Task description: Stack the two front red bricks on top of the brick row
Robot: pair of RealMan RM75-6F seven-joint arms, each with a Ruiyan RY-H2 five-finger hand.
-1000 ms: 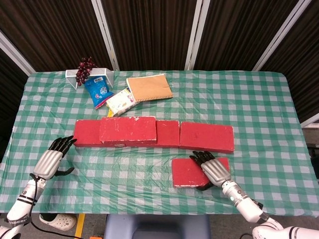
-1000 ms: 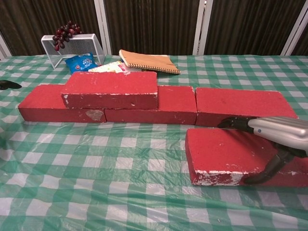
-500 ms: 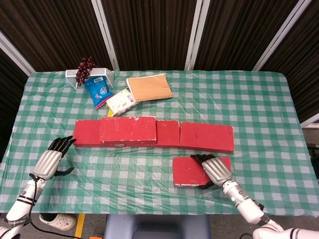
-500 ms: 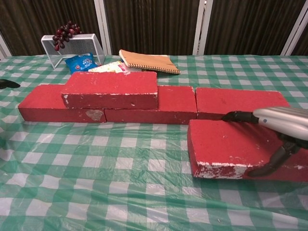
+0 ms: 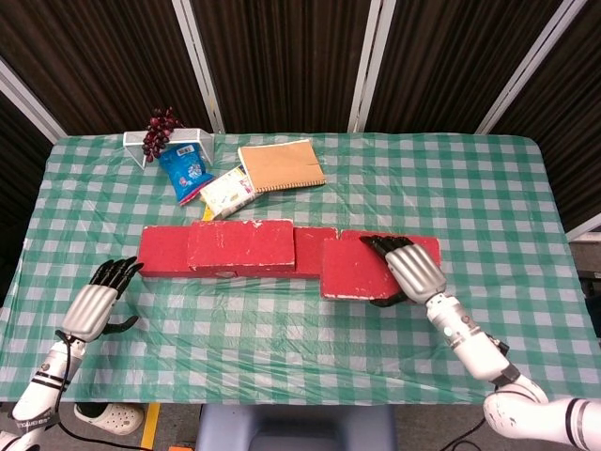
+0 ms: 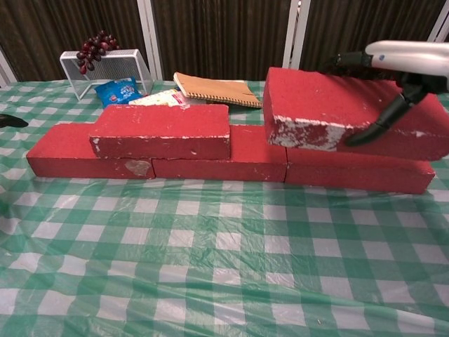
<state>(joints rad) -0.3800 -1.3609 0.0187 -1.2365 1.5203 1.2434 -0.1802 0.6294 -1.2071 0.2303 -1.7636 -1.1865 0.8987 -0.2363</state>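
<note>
The right hand point(image 6: 403, 67) grips the second brick point(image 6: 330, 112) near its right end, fingers over the top and thumb on the front face, holding it in the air above the right part of the brick row point(image 6: 217, 160). Gripped so far off centre, the brick's free left end may sag and catch the brick already stacked point(image 6: 160, 131), or land askew and overhang the row. From the chest view I can't quite tell whether it touches the row yet. A second ago this brick lay flat on the tablecloth point(image 5: 282, 319) in front; it has since been lifted up and back. The left hand point(image 5: 92, 306) rests empty, fingers loosely apart, at the table's left edge
</note>
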